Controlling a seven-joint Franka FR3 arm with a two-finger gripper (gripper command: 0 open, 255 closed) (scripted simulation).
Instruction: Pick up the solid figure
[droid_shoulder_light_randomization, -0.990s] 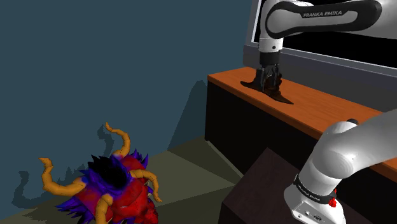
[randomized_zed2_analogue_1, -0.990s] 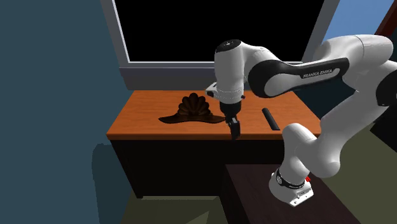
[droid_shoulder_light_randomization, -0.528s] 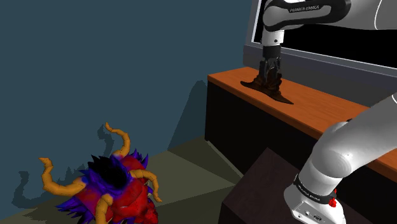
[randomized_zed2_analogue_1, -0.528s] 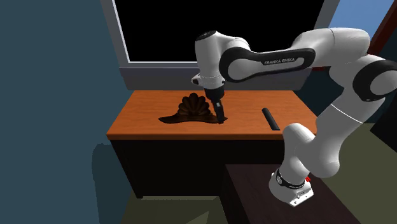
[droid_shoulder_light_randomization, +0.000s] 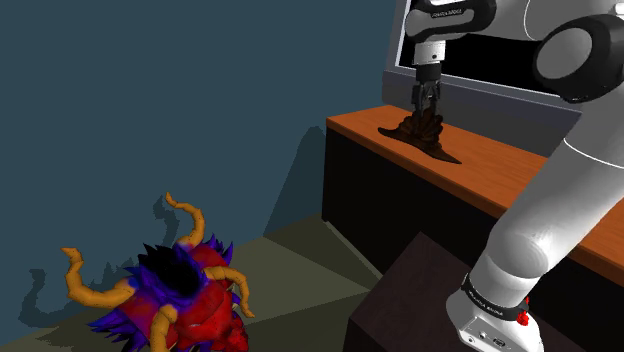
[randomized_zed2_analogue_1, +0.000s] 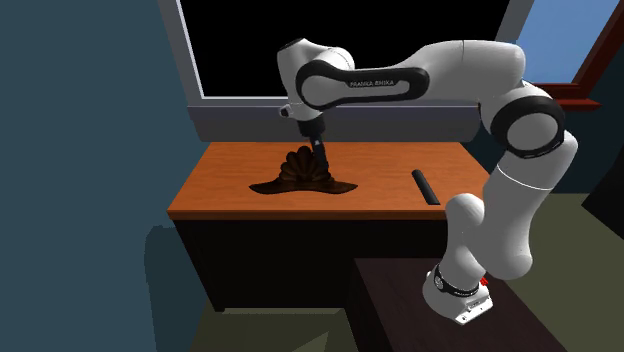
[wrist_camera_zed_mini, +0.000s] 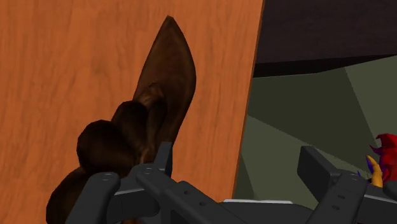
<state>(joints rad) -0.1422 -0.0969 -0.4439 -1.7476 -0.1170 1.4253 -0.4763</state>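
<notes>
The dark brown solid figure (randomized_zed2_analogue_1: 303, 173) (droid_shoulder_light_randomization: 427, 136) (wrist_camera_zed_mini: 160, 95) sits mid-way along the orange bench (randomized_zed2_analogue_1: 225, 192) (droid_shoulder_light_randomization: 520, 172). The hand (randomized_zed2_analogue_1: 321, 156) (droid_shoulder_light_randomization: 428, 103) (wrist_camera_zed_mini: 238, 164) hangs at its fanned top, fingers spread apart and clasping nothing. In the second exterior view, a black bar (randomized_zed2_analogue_1: 426, 186) lies at 3 o'clock from the figure.

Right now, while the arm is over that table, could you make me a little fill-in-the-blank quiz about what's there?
The figure on the table is dark ____ in colour.
The gripper over it is ____ (open or shut).
In the second exterior view, the black rod lies on the figure's ____ side.
Missing words: brown; open; right.
</notes>
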